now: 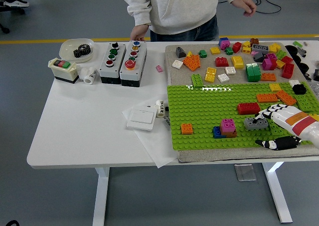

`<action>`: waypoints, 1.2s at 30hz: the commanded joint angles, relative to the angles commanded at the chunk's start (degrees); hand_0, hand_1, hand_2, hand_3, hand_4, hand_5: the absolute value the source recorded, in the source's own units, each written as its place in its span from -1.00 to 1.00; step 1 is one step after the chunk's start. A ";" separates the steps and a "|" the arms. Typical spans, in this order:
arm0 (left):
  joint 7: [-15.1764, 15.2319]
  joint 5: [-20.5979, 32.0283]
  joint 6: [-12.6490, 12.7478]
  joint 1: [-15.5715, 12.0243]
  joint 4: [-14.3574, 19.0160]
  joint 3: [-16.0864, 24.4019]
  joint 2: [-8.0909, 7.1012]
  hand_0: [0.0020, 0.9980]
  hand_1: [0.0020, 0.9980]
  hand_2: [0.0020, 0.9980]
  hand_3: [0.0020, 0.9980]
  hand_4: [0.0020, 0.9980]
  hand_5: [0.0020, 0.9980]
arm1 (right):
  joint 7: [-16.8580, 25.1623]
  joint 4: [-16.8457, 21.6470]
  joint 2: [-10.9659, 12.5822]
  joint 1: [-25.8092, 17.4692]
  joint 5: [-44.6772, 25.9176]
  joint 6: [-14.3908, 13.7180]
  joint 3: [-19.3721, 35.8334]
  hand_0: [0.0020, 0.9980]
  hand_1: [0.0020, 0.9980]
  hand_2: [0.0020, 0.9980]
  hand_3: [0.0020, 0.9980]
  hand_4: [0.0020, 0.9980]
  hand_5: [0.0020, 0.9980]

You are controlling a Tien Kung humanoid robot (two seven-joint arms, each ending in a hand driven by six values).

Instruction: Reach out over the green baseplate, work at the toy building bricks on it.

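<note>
Green baseplate lies on grey mat, rt half of table. My right hand is in from rt edge, low over plate's near-rt corner. Fingers reach to grey brick, tips over its middle; thumb splayed toward near edge. Can't tell if actually gripping. Red brick just behind the grey one. Pink-on-blue stack to its left, orange brick further left. Person stands at far side, one hand by button boxes.

My right hand covers part of the grey brick; my arm is cut off by the right edge.
</note>
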State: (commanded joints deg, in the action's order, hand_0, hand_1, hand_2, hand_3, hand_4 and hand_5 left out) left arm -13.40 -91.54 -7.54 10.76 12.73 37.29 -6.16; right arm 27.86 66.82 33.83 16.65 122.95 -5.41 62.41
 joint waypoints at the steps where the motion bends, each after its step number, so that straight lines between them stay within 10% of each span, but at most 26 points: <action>1: 0.01 -0.01 -0.02 0.02 0.00 -0.02 -0.01 0.52 0.52 0.53 0.22 0.39 0.22 | -0.01 -0.19 -0.12 0.09 0.05 0.01 -0.25 0.73 0.58 0.58 0.37 0.63 0.17; 36: -0.08 -0.53 -0.23 0.20 0.10 0.27 0.01 0.52 0.52 0.53 0.22 0.39 0.22 | -0.73 -1.48 -1.21 -0.03 1.53 0.35 -2.30 0.74 0.59 0.58 0.39 0.63 0.16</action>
State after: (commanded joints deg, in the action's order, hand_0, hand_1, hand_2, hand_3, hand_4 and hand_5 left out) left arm -13.48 -92.07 -7.77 10.97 12.83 37.56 -6.16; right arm 27.13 65.34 32.62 16.62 124.48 -5.06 60.11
